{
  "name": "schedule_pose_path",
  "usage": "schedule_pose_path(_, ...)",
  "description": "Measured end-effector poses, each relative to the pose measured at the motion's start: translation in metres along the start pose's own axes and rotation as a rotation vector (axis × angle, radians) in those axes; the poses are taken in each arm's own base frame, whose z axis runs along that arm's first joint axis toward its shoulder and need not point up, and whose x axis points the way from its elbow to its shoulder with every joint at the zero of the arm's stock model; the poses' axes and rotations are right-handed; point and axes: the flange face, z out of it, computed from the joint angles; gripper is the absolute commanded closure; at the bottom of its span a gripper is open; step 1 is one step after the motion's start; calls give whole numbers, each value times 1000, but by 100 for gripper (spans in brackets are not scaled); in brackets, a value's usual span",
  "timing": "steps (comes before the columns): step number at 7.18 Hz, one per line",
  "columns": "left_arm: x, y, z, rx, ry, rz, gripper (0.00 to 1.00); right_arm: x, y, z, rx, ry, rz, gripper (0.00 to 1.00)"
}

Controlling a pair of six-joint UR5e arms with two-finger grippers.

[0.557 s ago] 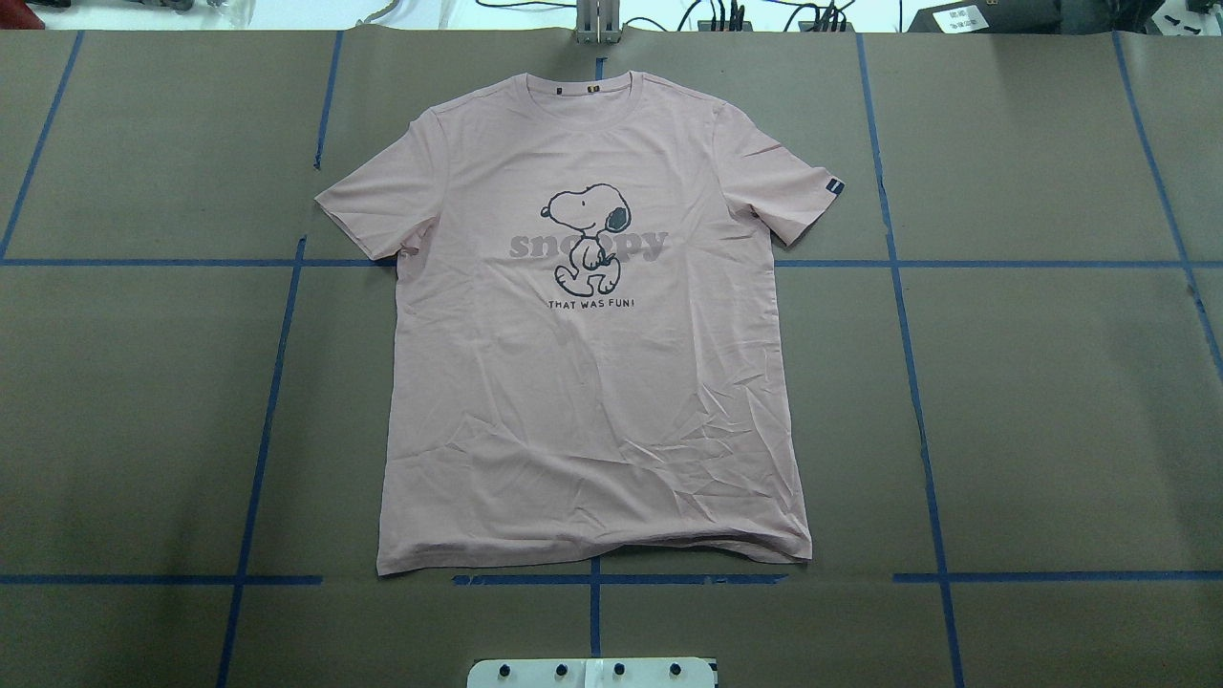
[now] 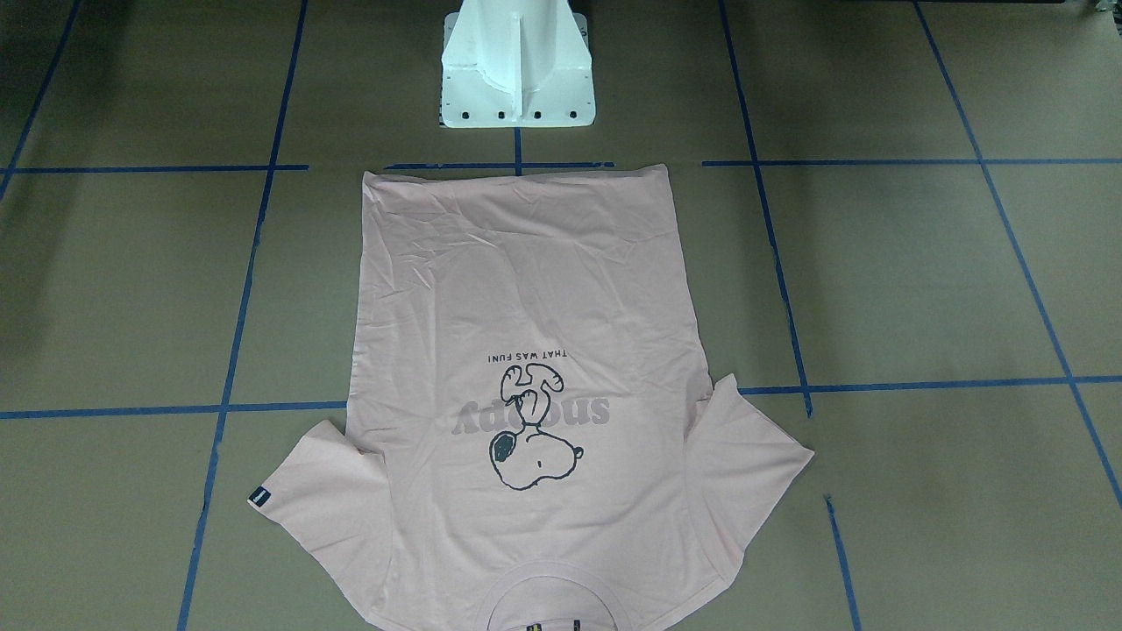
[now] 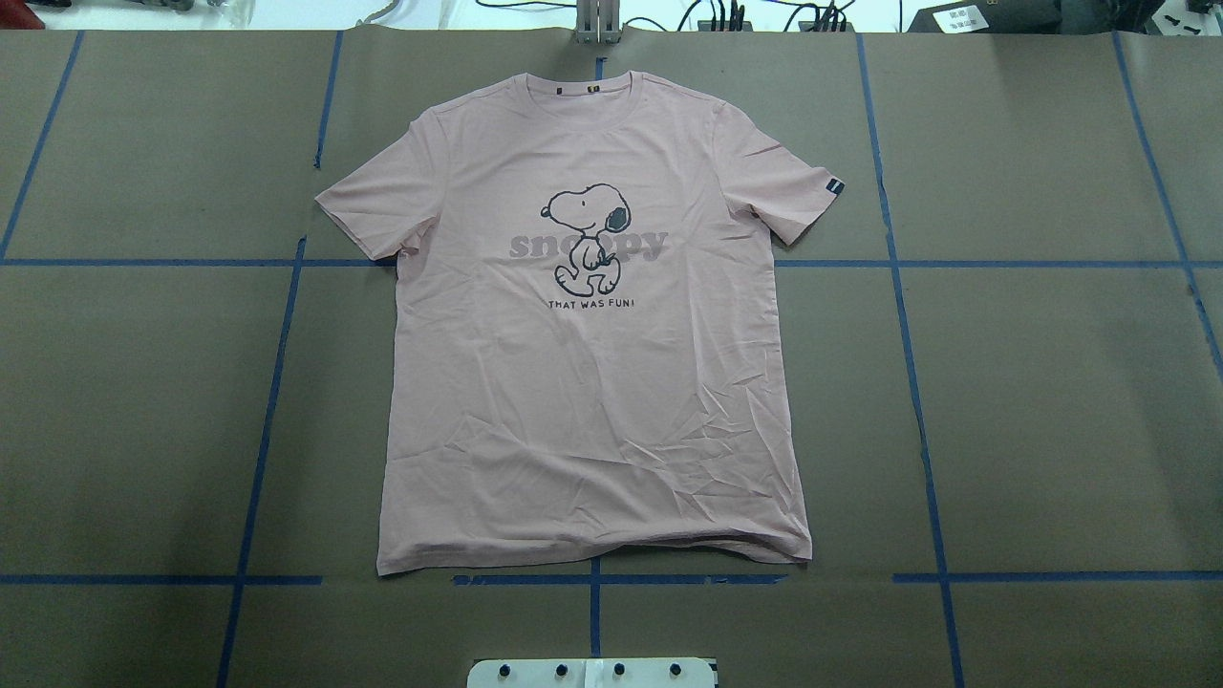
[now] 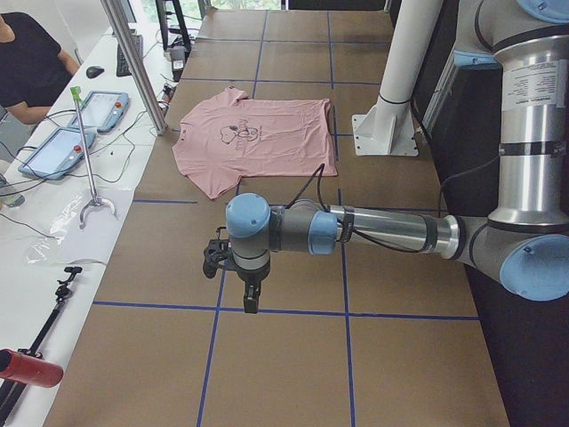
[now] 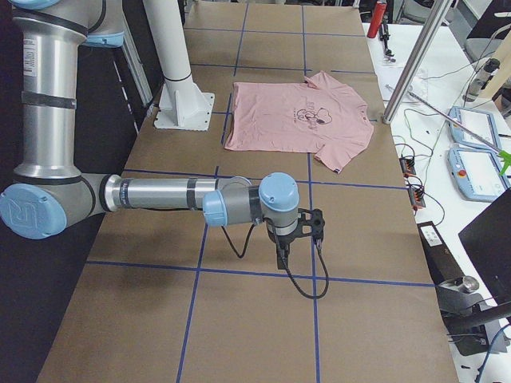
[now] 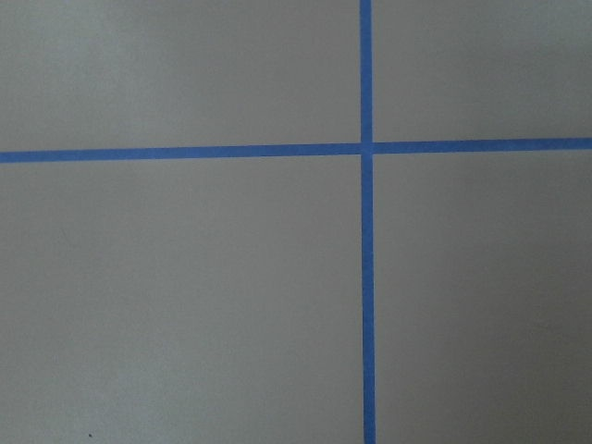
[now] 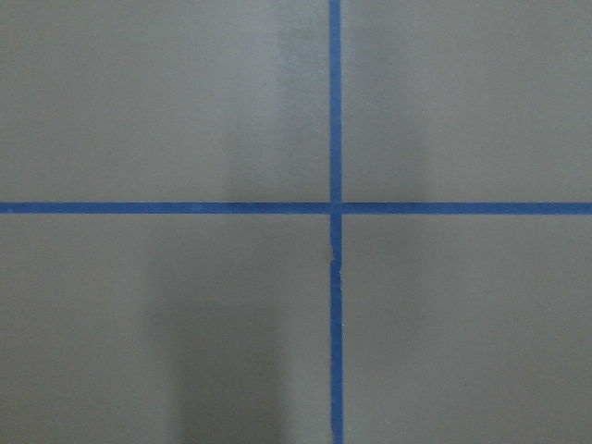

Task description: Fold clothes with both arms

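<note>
The pale pink T-shirt (image 3: 592, 401) lies flat and spread out on the brown table, print side up, with the cartoon dog (image 3: 588, 239) and grey lettering showing. Its collar points away from the robot's base, and the black sleeve tag (image 3: 835, 186) is on the right sleeve. It also shows in the front view (image 2: 526, 289). Both arms hover far off to the sides. The left gripper (image 4: 252, 294) shows only in the left side view and the right gripper (image 5: 281, 257) only in the right side view, so I cannot tell whether either is open or shut. Both wrist views show only table.
The white pedestal base (image 2: 517, 79) stands near the shirt's hem. Blue tape lines (image 3: 268, 420) mark a grid on the table. A side bench with tablets (image 4: 53, 151), cables and a seated person (image 4: 27, 62) runs along the table's far edge.
</note>
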Motion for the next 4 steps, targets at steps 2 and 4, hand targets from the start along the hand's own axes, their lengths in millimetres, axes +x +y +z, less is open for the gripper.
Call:
schedule_pose_path(2,31,-35,-29,103,19,101,0,-83,-44,26,-28,-38,-158,0)
schedule_pose_path(4,57,-51,-25,186,92,230,0,-174,-106,53,-13,-66,-211,0)
